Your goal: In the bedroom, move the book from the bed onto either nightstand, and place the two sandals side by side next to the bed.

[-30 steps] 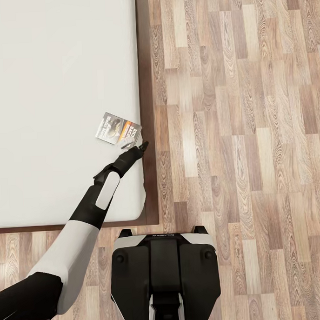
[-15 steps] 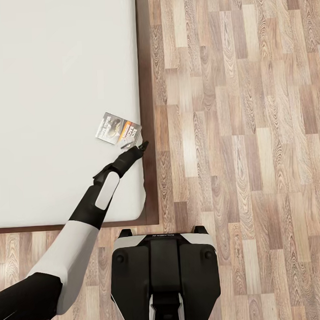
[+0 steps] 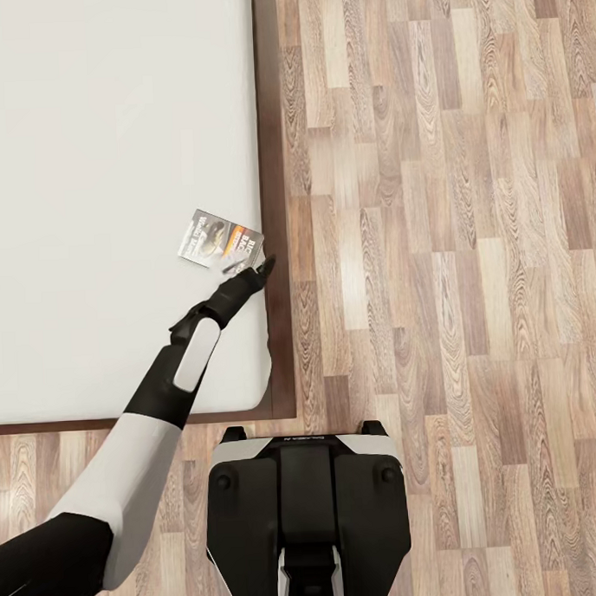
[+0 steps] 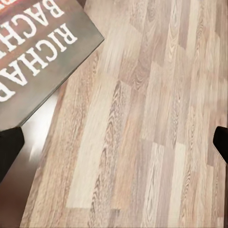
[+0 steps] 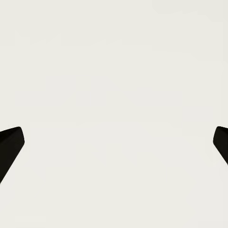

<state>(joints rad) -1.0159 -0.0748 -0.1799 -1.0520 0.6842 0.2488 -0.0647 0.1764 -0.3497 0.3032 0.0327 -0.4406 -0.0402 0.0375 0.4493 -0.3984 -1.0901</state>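
White-and-black left arm [image 3: 175, 373], black claw [image 3: 255, 269], black base [image 3: 306, 514].

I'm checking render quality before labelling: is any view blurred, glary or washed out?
Head view: sharp, evenly lit, soft sheen on the floor planks. Left wrist view: the book cover lettering is slightly soft, with a pale glare patch beside it. Right wrist view: a flat, featureless off-white field between the right end effector's fingertips.

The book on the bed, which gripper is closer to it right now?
Left. The left gripper sits open at the corner of the book, near the edge of the bed. The right gripper faces a plain white surface, with no book before it.
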